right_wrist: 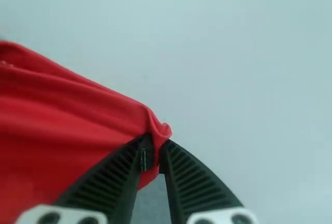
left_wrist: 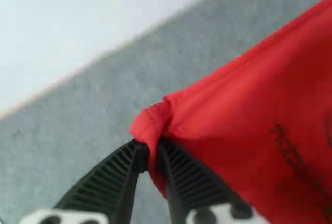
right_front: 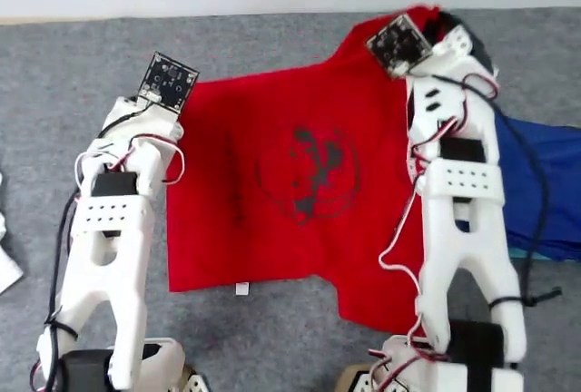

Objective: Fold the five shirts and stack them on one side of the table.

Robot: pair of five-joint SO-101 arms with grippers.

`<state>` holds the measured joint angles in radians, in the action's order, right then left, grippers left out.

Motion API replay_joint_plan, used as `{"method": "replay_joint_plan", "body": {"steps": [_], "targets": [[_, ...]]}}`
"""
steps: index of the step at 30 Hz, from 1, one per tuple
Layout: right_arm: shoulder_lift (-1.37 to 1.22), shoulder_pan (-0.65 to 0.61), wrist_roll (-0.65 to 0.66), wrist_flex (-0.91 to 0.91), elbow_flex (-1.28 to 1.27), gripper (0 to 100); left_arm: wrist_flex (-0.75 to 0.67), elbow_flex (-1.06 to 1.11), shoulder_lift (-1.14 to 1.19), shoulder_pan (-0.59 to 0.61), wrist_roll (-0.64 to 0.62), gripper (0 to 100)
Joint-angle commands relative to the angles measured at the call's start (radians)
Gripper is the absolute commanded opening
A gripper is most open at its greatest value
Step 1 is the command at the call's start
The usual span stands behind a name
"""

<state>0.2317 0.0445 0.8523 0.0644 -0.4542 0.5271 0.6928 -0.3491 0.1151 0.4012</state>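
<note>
Shirt [right_front: 290, 183], red: near part on the grey table [right_front: 82, 74] between the two arms, far edge held up off it, dark print facing up. Left claw [left_wrist: 150, 150]: pinched tight on a bunched far-left corner of the red cloth; arm stretched forward, wrist tipped down. Right claw [right_wrist: 152, 149]: clamped on the far-right corner; arm extended forward likewise. Blue shirt [right_front: 549, 183]: just beside the red one, partly under the right arm.

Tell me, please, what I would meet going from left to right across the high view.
White object cut off by the edge → white left arm → red printed T-shirt → white right arm → blue cloth garment.
</note>
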Motion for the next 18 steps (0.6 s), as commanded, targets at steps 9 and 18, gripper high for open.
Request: {"method": "replay_joint_plan", "body": {"steps": [9,18], "targets": [[0.369,0.013,0.008,0.456,-0.117,1.0,0.609,-0.213,-0.014,0.005,0.218,0],[0.532,0.027,0.011,0.885,-0.121,1.0,0.980,-0.265,-0.012,0.002,0.454,0]]}}
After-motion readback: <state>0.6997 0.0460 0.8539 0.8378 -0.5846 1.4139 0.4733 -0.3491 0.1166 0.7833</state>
